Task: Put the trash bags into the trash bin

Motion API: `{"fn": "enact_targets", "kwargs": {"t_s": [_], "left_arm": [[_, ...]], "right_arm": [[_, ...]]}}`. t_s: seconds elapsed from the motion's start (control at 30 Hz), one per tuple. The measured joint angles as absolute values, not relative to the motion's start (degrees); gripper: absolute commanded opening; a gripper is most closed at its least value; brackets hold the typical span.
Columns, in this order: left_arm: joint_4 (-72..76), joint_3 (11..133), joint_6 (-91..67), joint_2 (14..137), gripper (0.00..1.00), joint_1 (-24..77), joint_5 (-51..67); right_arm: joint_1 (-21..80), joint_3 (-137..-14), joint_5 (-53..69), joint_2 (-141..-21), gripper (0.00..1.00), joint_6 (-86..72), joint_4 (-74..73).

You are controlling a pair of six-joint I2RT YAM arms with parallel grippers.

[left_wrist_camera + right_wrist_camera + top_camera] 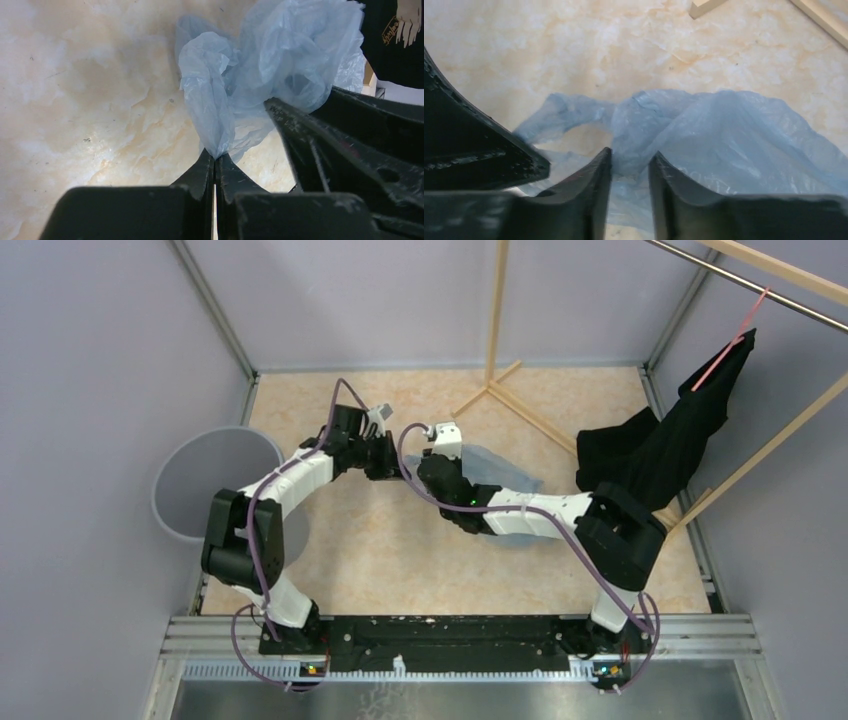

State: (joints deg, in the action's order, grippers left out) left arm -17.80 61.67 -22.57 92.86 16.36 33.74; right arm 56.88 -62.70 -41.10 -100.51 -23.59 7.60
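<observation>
Left gripper (215, 159): My fingers are pressed together on a twisted fold of the trash bag (280, 60). The film fans up and away from the tips, crumpled, above the marbled table (75, 100).
Right gripper (630, 162): My jaws stand narrow, with a small gap between them and a bunch of the same film in that gap. I cannot tell whether they pinch it.
Trash bag: Light blue, translucent and wrinkled. It lies near the middle of the table, a little right of centre. Most of it is spread under and to the right of my right wrist, with one end gathered up between my two grippers.
Grippers together: They meet just beside each other at mid-table. My right finger runs along the right side of the left wrist view, against the bag. My left finger shows as a dark wedge at the left of the right wrist view.
Trash bin (190, 465): Round and grey, open side up, on the left end of the table. It stands beside my left arm's elbow, well apart from the bag.
Black garment (660, 450): It hangs on a pink hanger (730, 345) from a metal rod (740, 278) at the far right. Its lower part reaches down behind my right arm, near the bag's right end.
Wooden frame (497, 320): Light sticks, upright at the far centre, with the feet on the table.
</observation>
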Motion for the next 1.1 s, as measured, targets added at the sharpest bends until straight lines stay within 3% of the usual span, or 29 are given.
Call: {"fn": "enact_targets", "kwargs": {"t_s": [0.07, 0.2, 0.33, 0.53, 0.8, 0.9, 1.1], "left_arm": [[-17.47, 61.67, -22.61, 92.58, 0.0, 16.36, 33.76], [-17.02, 60.69, -22.61, 90.02, 0.0, 16.36, 33.19], [-15.59, 56.58, -22.94, 81.34, 0.0, 16.36, 31.62], [-13.15, 51.27, -24.23, 62.13, 0.0, 16.34, 27.4], [-16.88, 62.59, -24.43, 50.17, 0.0, 16.14, 18.46], [-15.51, 69.04, -25.23, 47.97, 0.0, 16.1, 18.87], [-8.43, 74.59, -25.36, 48.66, 0.0, 17.61, 25.08]], "right_arm": [[56.86, -62.59, -41.98, -100.66, 0.0, -21.19, 10.31], [56.16, -61.3, -43.22, -99.11, 0.0, -19.05, 12.64], [51.94, -56.29, -38.79, -89.76, 0.0, -21.58, 11.79], [36.03, -52.01, -19.53, -72.93, 0.0, -31.62, 14.94], [34.65, -54.11, 6.76, -78.02, 0.01, -42.72, 25.08], [34.7, -53.91, 14.5, -81.3, 0.33, -47.31, 31.64], [34.7, -53.63, 22.68, -83.4, 0.58, -44.8, 31.62]]}}
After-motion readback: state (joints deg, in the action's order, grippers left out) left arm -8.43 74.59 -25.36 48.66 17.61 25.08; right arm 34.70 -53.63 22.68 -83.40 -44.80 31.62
